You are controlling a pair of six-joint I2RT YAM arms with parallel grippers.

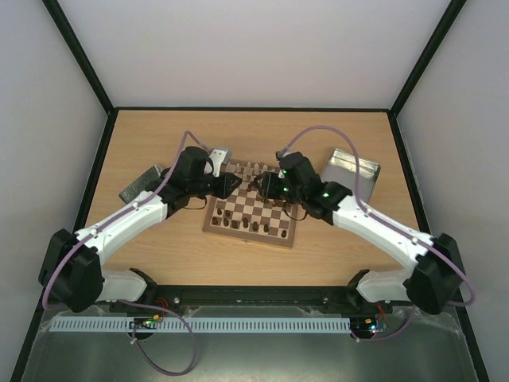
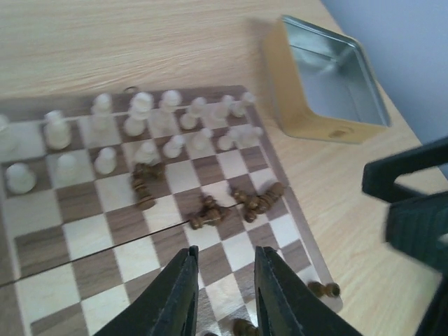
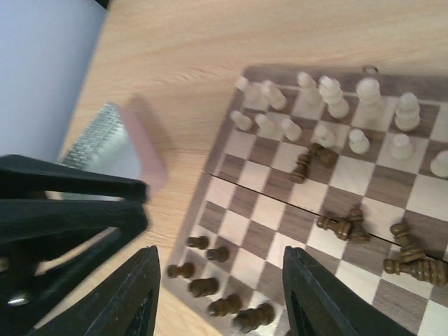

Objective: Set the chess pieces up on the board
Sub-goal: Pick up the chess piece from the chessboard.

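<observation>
The board [image 1: 250,211] lies mid-table. In the left wrist view cream chess pieces [image 2: 140,119] stand along the board's far rows [image 2: 49,245], and several dark pieces [image 2: 210,210] lie toppled mid-board. In the right wrist view several dark pieces [image 3: 210,280] stand at the board's near left corner [image 3: 231,182], cream pieces [image 3: 336,105] stand far, and toppled dark ones [image 3: 343,227] lie at right. My left gripper [image 2: 225,262] hovers over the board, open and empty; it also shows in the top view [image 1: 232,185]. My right gripper [image 3: 220,273] is wide open and empty above the board [image 1: 261,187].
A silver tin [image 1: 351,171] stands right of the board, also in the left wrist view [image 2: 329,84]. An open box lies left of it, also in the right wrist view [image 3: 105,147]. The two grippers are close together over the board's far half.
</observation>
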